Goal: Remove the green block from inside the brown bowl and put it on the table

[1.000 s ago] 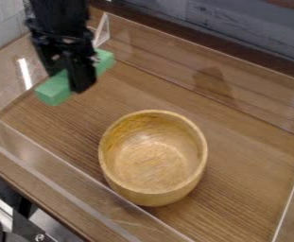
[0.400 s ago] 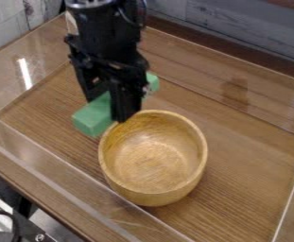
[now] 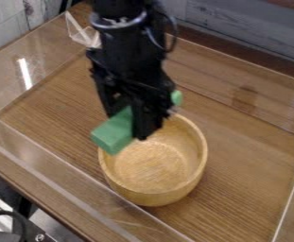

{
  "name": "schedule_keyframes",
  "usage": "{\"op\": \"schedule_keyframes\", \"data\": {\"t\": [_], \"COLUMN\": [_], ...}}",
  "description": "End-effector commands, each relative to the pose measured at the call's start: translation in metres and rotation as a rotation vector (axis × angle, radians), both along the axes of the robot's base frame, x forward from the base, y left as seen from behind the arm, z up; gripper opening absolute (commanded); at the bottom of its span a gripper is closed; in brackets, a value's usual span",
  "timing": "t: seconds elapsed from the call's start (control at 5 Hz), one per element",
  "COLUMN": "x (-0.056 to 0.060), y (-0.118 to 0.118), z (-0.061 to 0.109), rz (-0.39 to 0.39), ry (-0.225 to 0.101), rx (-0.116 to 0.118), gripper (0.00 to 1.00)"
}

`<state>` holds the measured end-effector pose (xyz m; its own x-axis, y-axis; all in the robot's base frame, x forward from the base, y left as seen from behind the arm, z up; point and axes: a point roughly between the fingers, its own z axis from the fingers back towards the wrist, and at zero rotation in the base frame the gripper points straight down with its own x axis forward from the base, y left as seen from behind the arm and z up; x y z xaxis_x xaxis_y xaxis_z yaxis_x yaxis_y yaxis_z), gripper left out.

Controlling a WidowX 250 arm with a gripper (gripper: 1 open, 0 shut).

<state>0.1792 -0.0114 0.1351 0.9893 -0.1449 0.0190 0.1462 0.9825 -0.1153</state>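
My black gripper (image 3: 140, 125) points straight down and is shut on the green block (image 3: 112, 133), which sticks out on both sides of the fingers. The block hangs over the far-left rim of the brown bowl (image 3: 162, 181), tilted, with its lower-left end just outside the rim. I cannot tell whether the block touches the rim. The bowl stands on the table (image 3: 250, 128) near the front, and what I see of its inside holds nothing. The gripper and arm hide the bowl's far rim.
Clear acrylic walls (image 3: 42, 184) border the tabletop on the front and left sides. A dark edge runs along the back right of the table (image 3: 256, 57).
The gripper has carried the green block from the table's far left to the right and nearer the camera, ending over the bowl's rim. The bowl has stayed put.
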Motion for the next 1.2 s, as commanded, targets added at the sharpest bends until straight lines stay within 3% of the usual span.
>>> {"op": "schedule_keyframes", "data": {"t": [0.0,0.4,1.0], "x": [0.010,0.005,0.003], "y": [0.023,0.008,0.016], "z": [0.014,0.004,-0.009], "rz": [0.023,0.035,0.059], "ry": [-0.056,-0.076,-0.097], "rx": [0.012,0.023,0.030], "gripper": [0.00,0.00,0.00]}}
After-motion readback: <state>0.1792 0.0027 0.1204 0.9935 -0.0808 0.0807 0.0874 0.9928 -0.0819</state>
